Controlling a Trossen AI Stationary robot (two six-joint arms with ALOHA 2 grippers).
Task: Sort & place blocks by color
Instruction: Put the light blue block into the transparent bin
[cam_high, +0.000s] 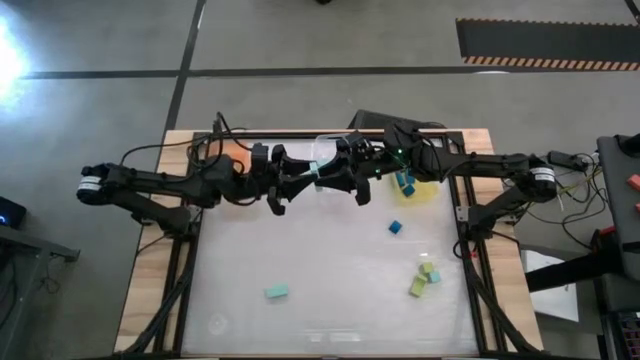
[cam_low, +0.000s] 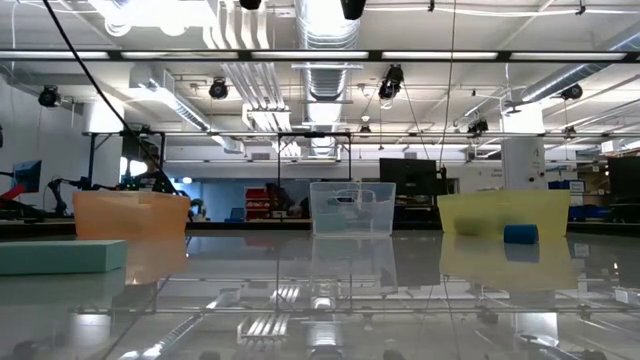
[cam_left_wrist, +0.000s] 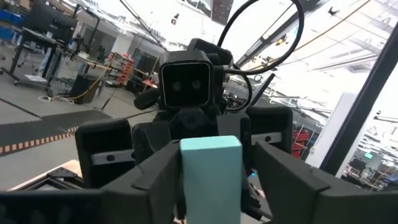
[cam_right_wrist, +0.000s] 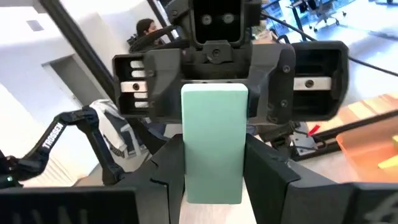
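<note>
A light teal block (cam_high: 318, 175) hangs in mid-air above the back of the desk (cam_high: 330, 290), near the clear tray (cam_high: 326, 146), its long axis running level between the two arms. The right gripper (cam_high: 337, 177) has its jaws closed on one end of it and the left gripper's jaws are opening around the other, so this looks like a handover. Next, the left must finish letting go while the right carries the block to its tray.

Light teal block (cam_high: 316, 180) sits between two dark end effectors, the left end effector (cam_high: 300, 184) and the right end effector (cam_high: 330, 180), both black. Behind that block stands a clear tray (cam_low: 352, 208); left of the block an orange tray (cam_low: 131, 215), right of it a yellow tray (cam_low: 503, 214) holding a darker blue block (cam_low: 520, 234). The counter (cam_high: 330, 290) is glossy white, wood-edged, with yellow-green blocks (cam_high: 421, 280) and another teal block (cam_high: 276, 292).
</note>
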